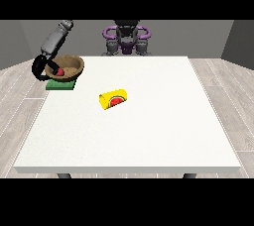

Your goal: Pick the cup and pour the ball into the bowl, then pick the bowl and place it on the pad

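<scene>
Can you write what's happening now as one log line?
red ball in brown wooden bowl | bowl on green pad | yellow cup lying on white table

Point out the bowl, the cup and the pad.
bowl (75, 63): front view, on its right rim.
cup (108, 100): front view, on its yellow side.
pad (59, 85): front view, on its green front edge.

Brown bowl (69, 66) holding red ball (60, 71) on green pad (60, 85); yellow cup (114, 99) toppled.

You see the hand at the view's left (40, 66) curled around the rim of the wooden bowl (71, 64), which sits over the green pad (59, 85). A red ball (59, 72) lies inside the bowl. The yellow cup (114, 99) lies on its side on the white table (149, 136).
</scene>
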